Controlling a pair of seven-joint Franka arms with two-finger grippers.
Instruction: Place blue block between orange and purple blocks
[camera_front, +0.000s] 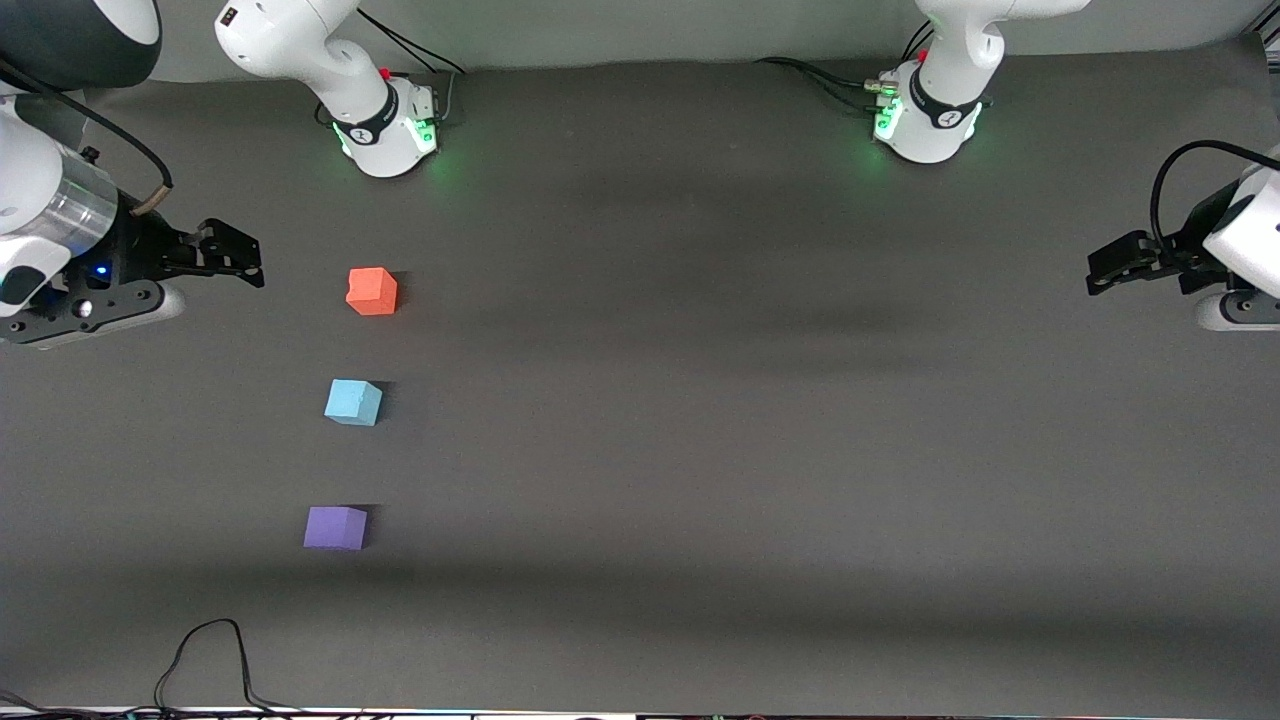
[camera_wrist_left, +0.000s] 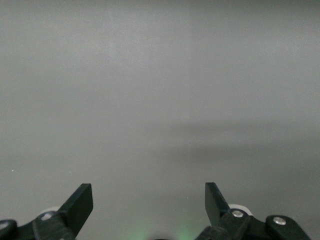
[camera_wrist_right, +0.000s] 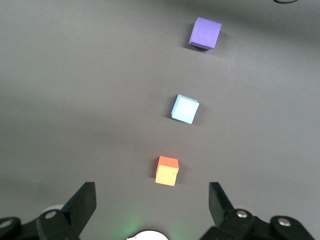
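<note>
Toward the right arm's end of the table (camera_front: 700, 400), three small cubes lie in a loose row that runs from the edge where the arm bases stand toward the edge nearest the front camera. Farthest from that camera is the orange block (camera_front: 372, 291), with the blue block (camera_front: 353, 402) next and the purple block (camera_front: 336, 527) nearest to the camera. So the blue block already lies between the orange and purple blocks, apart from both, with bare dark table surface showing on each side of it. All three rest flat on the table and nothing touches them.

At the right arm's end of the table the right gripper (camera_front: 250, 262) hangs in the air well away from the orange block, its fingers spread wide and holding nothing. Its wrist view shows the same: the two black fingers (camera_wrist_right: 82, 202) stand far apart and the row of cubes lies on the table past them.

At the left arm's end of the table the left gripper (camera_front: 1100, 275) waits, well apart from the cubes. Its fingers (camera_wrist_left: 80, 202) are also wide open and empty, with only bare grey surface ahead of them.

A black cable (camera_front: 200, 650) loops on the table at the edge nearest the front camera.
</note>
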